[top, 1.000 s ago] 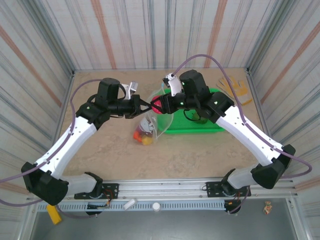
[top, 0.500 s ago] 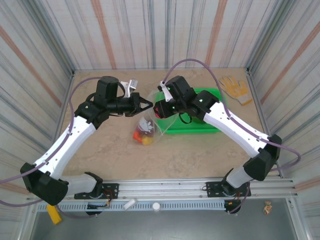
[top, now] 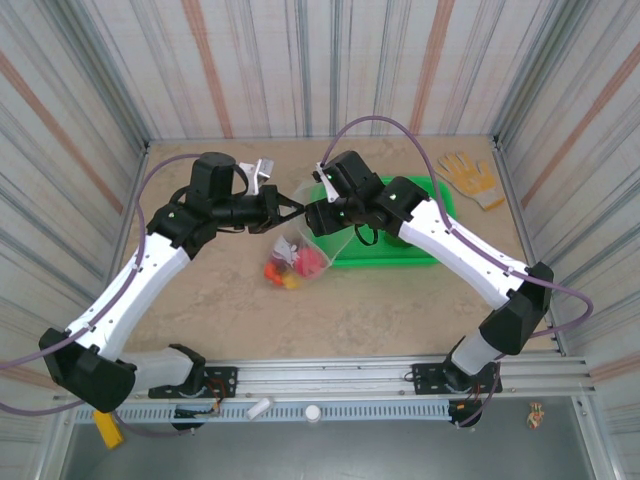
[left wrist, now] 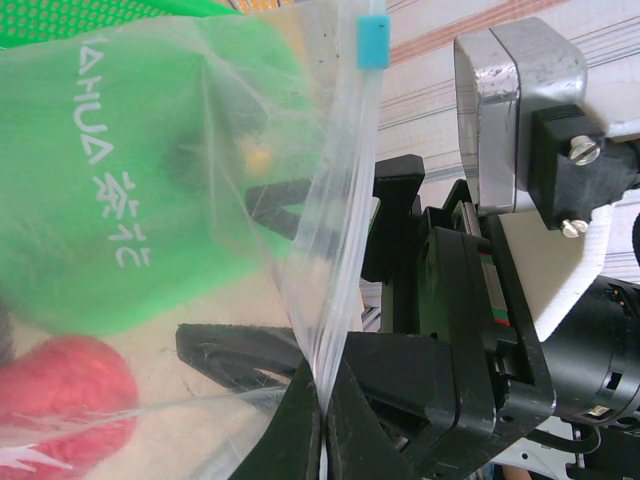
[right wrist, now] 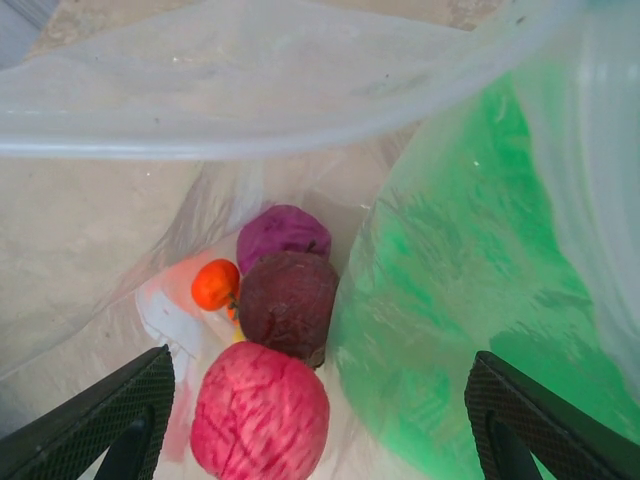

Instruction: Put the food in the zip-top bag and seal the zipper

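While your left hand pinches the pale zipper strip of the clear, floppy plastic zip-top bag, its fingers shut tight on that edge, treat it as the anchor and hold it high and quiet. The bag hangs from it over the tan bench. The small round toy food lies in its bottom: a magenta ball, a dark maroon one, a mottled red one and a little orange one.

Your right hand hovers over the mouth with its fingers wide and nothing between them, so this drop looks done. Lift it straight up out of the opening before you swing away, because the film curves close around both fingers and would likely catch on a sideways pull.

Room is tight. The two hands sit just beside each other, and the wall of the green mesh plastic basket stands just beside the bag. The near side of the bench is open, and the yellow-tan glove lies well apart at the far corner. How much food is left in the basket cannot be told behind the arm.
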Tool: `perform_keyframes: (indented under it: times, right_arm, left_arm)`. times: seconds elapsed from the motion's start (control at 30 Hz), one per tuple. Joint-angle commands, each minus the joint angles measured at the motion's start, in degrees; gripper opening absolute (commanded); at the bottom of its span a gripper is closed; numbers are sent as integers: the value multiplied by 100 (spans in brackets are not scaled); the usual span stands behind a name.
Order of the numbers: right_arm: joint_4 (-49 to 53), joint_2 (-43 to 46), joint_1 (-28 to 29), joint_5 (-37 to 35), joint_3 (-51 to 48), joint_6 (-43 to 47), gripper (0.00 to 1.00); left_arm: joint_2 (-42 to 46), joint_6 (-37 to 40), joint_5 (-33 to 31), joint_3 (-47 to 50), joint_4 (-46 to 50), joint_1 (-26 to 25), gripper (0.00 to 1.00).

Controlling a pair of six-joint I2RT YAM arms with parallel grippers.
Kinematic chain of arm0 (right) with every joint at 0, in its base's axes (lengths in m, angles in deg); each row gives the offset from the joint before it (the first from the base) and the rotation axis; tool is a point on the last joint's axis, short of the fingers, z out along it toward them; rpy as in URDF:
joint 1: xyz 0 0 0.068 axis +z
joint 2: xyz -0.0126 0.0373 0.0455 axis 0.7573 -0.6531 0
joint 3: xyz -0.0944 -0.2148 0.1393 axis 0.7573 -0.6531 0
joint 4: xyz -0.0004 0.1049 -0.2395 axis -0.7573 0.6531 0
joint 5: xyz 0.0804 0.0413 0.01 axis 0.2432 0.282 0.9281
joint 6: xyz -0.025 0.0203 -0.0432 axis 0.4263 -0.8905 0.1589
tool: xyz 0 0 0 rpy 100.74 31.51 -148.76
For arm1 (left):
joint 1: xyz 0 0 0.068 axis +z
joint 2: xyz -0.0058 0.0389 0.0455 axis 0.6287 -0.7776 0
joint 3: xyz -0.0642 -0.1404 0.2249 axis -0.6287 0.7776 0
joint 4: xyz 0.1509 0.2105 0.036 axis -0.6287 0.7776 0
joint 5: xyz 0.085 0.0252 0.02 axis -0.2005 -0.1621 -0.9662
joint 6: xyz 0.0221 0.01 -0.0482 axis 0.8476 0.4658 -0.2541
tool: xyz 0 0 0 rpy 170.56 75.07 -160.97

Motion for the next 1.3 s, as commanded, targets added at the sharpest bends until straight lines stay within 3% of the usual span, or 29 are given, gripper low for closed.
perform_keyframes:
  times: [0.0, 0.33, 0.43, 0.53, 0.7, 0.87, 1.07, 1.27]
  right_arm:
    - [-9, 80, 102, -10, 121, 90, 77]
    - [-158, 750, -119, 295, 452, 188, 71]
    - [-159, 1010, -282, -221, 371, 383, 71]
    - [-102, 1248, -804, -483, 122, 303, 73]
    - [-144, 1484, -1804, -222, -683, -161, 73]
    - [-277, 1188, -2257, -9, -1628, -371, 74]
    - [-283, 405, -2394, -635, -2051, -173, 82]
    - [-822, -96, -2579, -782, -2278, 3, 95]
  left_arm:
    - [103, 135, 61, -83, -44, -25, 0]
    - [99, 187, 5, 4, 4, -27, 0]
    - [121, 196, -16, 29, -3, -27, 0]
    - [141, 217, -21, 70, -4, -23, 0]
    - [193, 239, -22, 193, -66, -26, 0]
    - [229, 339, -26, 250, -75, -26, 0]
    - [338, 608, -127, 257, 101, -27, 0]
    - [480, 850, -256, 316, 277, -27, 0]
